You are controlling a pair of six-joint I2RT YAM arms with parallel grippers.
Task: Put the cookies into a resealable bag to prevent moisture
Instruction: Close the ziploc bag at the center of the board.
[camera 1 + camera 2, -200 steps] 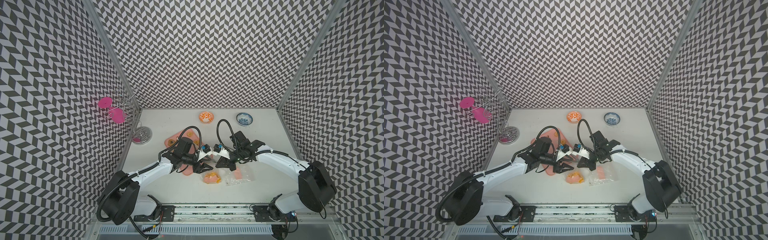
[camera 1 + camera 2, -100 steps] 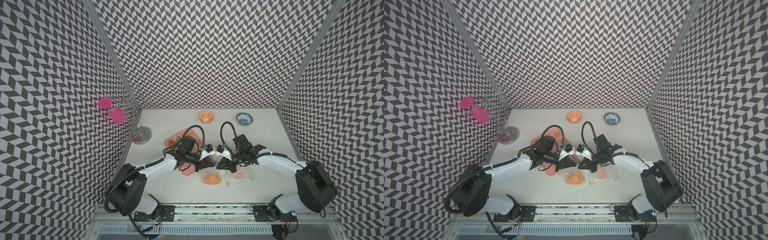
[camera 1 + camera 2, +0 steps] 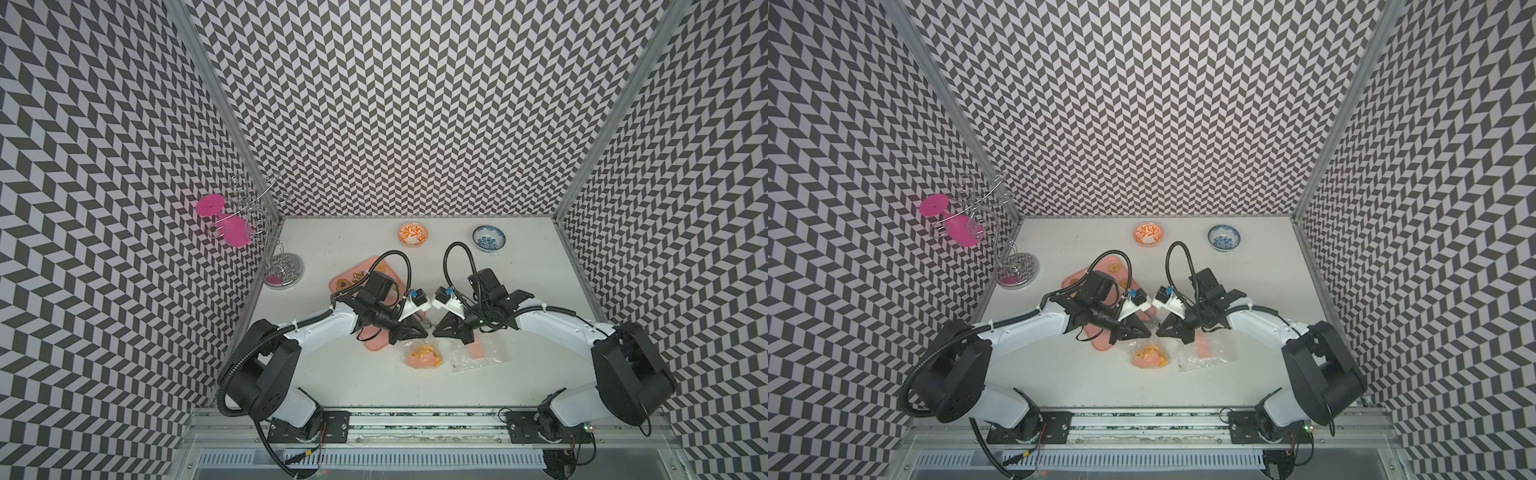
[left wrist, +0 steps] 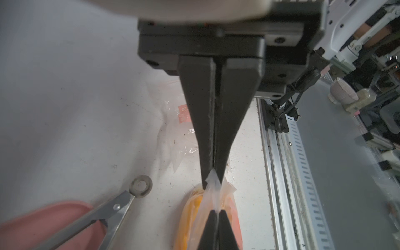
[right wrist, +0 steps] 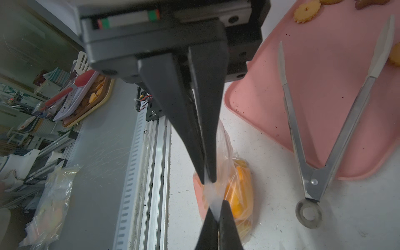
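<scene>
Several cookies (image 5: 234,194) are in the bag (image 5: 225,147) just below the jaws. The left gripper (image 4: 213,178) and right gripper (image 5: 208,180) meet tip to tip, each clamped tight on its top film. A few more lie on the tray (image 5: 324,97) beside the jaws, so filling and sealing look unfinished.

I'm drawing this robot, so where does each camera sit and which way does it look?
Top views: high above the front, looking down at the whole table; left arm and right arm show whole, tips meeting over the cookie bag.
Left wrist: on the left arm, looking along the left end effector, shut on the bag's top; tongs beside.
Right wrist: on the right arm, looking along the right end effector, shut on that bag; pink tray beyond.
Shared: both wrist views show the bag, tongs and tray.
</scene>
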